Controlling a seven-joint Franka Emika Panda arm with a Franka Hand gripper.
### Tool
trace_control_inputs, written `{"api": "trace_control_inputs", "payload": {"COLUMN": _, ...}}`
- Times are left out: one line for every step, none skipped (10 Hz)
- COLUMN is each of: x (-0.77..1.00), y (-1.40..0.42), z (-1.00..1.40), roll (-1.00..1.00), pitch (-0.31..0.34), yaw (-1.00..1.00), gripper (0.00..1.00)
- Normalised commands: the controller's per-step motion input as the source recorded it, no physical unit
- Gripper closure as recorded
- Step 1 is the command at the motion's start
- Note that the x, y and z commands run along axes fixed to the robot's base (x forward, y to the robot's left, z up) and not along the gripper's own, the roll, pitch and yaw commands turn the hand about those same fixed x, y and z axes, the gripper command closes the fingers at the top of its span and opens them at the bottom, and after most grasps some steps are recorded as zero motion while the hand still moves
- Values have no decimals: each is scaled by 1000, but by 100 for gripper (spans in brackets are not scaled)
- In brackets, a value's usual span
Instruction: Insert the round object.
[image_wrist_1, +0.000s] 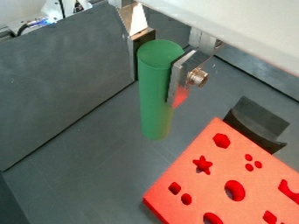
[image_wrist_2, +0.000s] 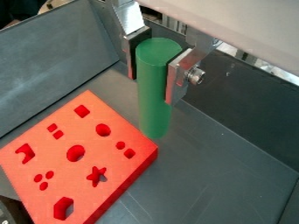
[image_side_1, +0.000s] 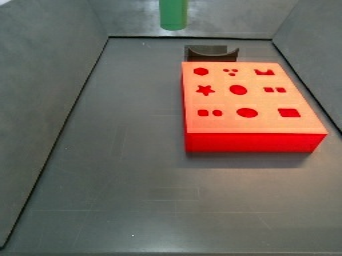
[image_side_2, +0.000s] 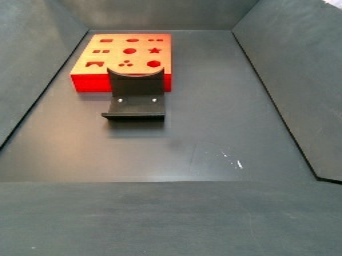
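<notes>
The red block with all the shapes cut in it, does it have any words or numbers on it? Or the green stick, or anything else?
No text can be read anywhere.
Flat red block with cut-out shapes: only holes, no letters or numbers.
Long green cylinder peg: plain, held in the gripper above the floor.
Dark fixture by the block: no label visible.

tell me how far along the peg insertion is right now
Done: the green peg is picked up, clamped upright in the gripper in both wrist views. In hand: it hangs in the air, off to the side of the red block. Left: carry it over a round hole, lower it in and release. Nothing is in the block yet.
</notes>
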Motion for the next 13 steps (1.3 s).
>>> {"api": "trace_control_inputs", "payload": {"x": 17, "y": 0, "z": -3, "roll": 0, "pitch": 0, "yaw": 0, "gripper": 100}}
{"api": "trace_control_inputs", "payload": {"x": 46, "y": 0, "z": -71, "roll": -76, "pitch": -43, "yaw": 0, "gripper": 100}}
{"api": "trace_control_inputs", "payload": {"x": 454, "y": 0, "z": -169, "roll": -63, "pitch": -17, "yaw": -20, "gripper": 100}}
{"api": "trace_control_inputs", "payload": {"x": 829, "y": 0, "z": -214, "roll": -21, "pitch": 0, "yaw": -63, "gripper": 100}}
{"api": "trace_control_inputs", "payload": {"x": 1000, "y": 57, "z": -209, "roll": 0, "pitch": 60, "yaw": -29, "gripper": 100}}
{"api": "trace_control_inputs", "payload": {"x": 1000, "y": 71, "z": -194, "roll": 0, "pitch": 79, "yaw": 0, "gripper": 100}}
{"api": "trace_control_inputs", "payload": {"x": 1000, "y": 60, "z": -183, "roll": 0, "pitch": 79, "yaw": 0, "gripper": 100}}
{"api": "trace_control_inputs", "payload": {"x": 1000, "y": 63, "z": -180, "roll": 0, "pitch": 83, "yaw": 0, "gripper": 100}}
{"api": "trace_control_inputs", "payload": {"x": 1000, "y": 109, "z": -189, "roll": 0, "pitch": 110, "yaw": 0, "gripper": 100}}
{"api": "trace_control_inputs", "payload": {"x": 1000, "y": 140, "z": -189, "roll": 19, "pitch": 130, "yaw": 0, "gripper": 100}}
{"api": "trace_control_inputs", "payload": {"x": 1000, "y": 149, "z": -189, "roll": 19, "pitch": 131, "yaw": -3, "gripper": 100}}
{"api": "trace_control_inputs", "payload": {"x": 1000, "y": 160, "z": -206, "roll": 27, "pitch": 139, "yaw": -3, "gripper": 100}}
{"api": "trace_control_inputs", "payload": {"x": 1000, "y": 163, "z": -209, "roll": 30, "pitch": 141, "yaw": 0, "gripper": 100}}
